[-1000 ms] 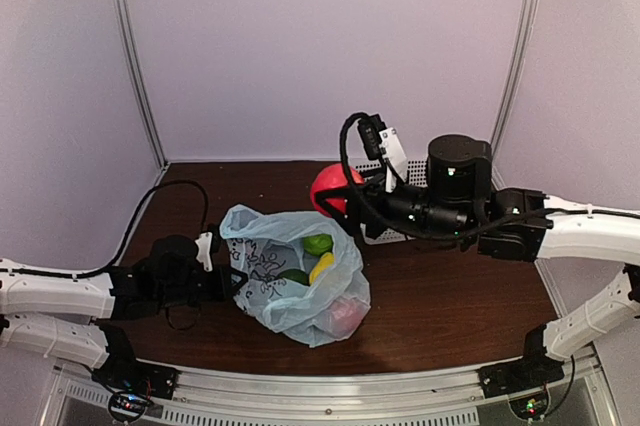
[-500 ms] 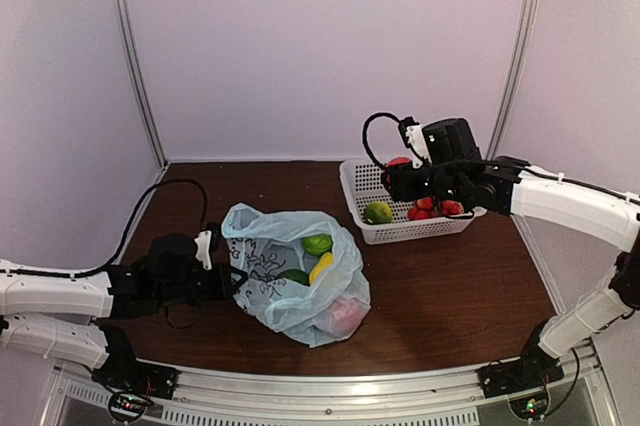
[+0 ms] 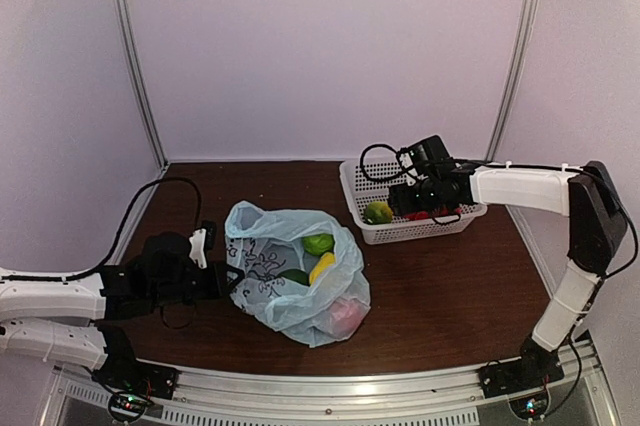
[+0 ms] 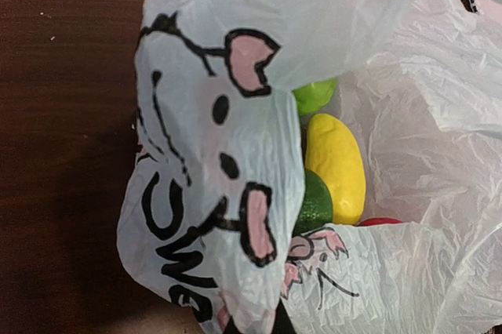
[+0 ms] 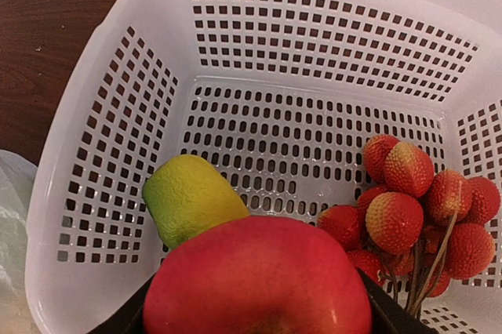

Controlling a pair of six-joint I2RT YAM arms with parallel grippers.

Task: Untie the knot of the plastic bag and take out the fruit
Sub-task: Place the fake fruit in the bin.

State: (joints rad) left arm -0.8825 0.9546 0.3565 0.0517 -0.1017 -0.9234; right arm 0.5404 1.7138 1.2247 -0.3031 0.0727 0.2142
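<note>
The pale blue plastic bag [image 3: 290, 291] lies open in the middle of the table, and its knot is out of view. My left gripper [image 3: 231, 281] is shut on the bag's left edge [image 4: 235, 303], pinching the printed plastic at the bottom of the left wrist view. Inside the bag lie a yellow fruit [image 4: 337, 165], a light green one [image 4: 314, 95], a dark green one [image 4: 316, 201] and a red one [image 4: 380, 222]. My right gripper [image 3: 408, 196] hangs over the white basket [image 3: 400, 231], shut on a red apple [image 5: 259, 279].
In the basket [image 5: 102, 154] lie a green-yellow fruit [image 5: 192, 197] and a cluster of red round fruits [image 5: 416, 208]. The basket stands at the back right, close to the right frame post. A black cable loops behind my left arm [image 3: 150, 201].
My right arm has swung right with the red apple, from beside the bag to over the basket, and has come down lower. The left arm and bag have stayed put.
</note>
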